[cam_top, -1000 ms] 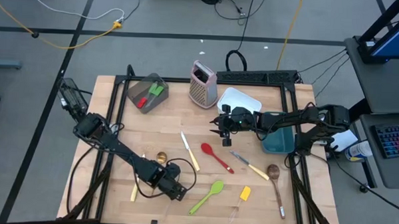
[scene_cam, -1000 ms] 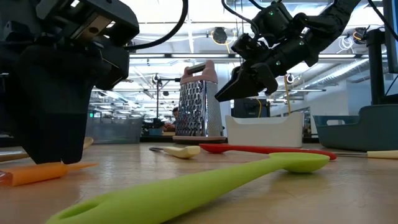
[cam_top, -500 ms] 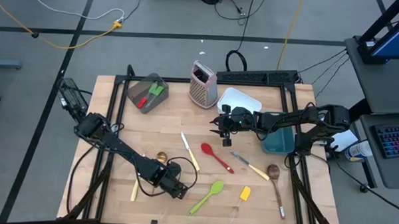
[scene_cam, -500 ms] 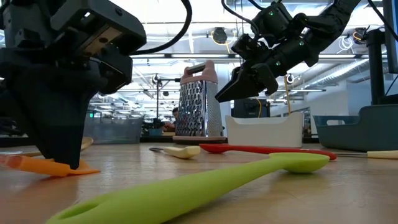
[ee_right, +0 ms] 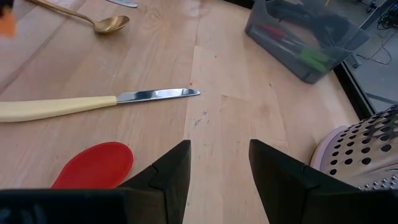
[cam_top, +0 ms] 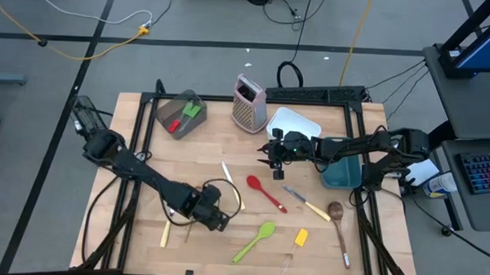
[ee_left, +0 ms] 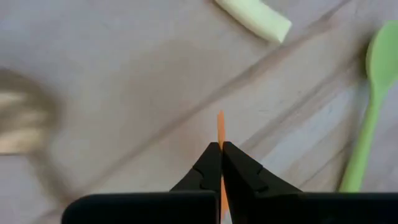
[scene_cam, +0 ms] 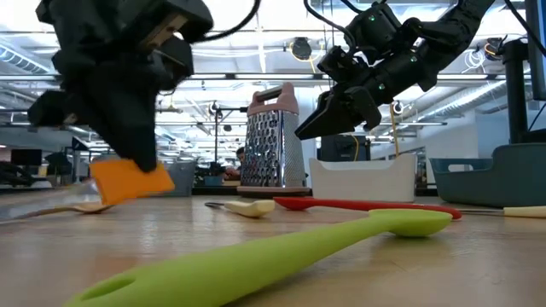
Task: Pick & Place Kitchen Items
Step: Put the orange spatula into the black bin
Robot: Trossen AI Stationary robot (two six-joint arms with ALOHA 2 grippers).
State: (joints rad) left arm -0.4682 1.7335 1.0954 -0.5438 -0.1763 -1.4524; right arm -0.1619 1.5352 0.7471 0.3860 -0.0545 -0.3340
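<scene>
While you look straight down from the high view, your left gripper (cam_top: 215, 220) hangs over the front-middle of the pale wooden table (cam_top: 204, 152), its fingers pressed together on a small orange mini spatula. Your right gripper (cam_top: 270, 155) hovers in front of the white tub (cam_top: 294, 121), fingers parted around nothing. A cream-handled knife lies between the two grippers; the red silicone spoon (cam_top: 264, 192), lime-green silicone spoon (cam_top: 254, 240), yellow mini spatula (cam_top: 301, 237) and wooden spoon (cam_top: 338, 222) lie spread across the front right, well apart. The grey bin (cam_top: 180, 112) at the back left holds a red and a green utensil; the metal box grater with pink trim (cam_top: 249, 101) stands beside the white tub, and a teal bin (cam_top: 343, 170) sits at the right edge.

From the low view, you see the orange mini spatula (scene_cam: 132, 180) lifted clear of the table in the left gripper (scene_cam: 136, 153), while the right gripper (scene_cam: 328, 119) hangs open above the red spoon.

Through the left wrist view, your fingers (ee_left: 208, 165) pinch the orange blade (ee_left: 220, 134) edge-on.

Through the right wrist view, your fingers (ee_right: 168, 171) stand apart over bare wood, near a cream-handled knife (ee_right: 93, 102); a gold spoon (ee_right: 102, 23) lies beyond.
</scene>
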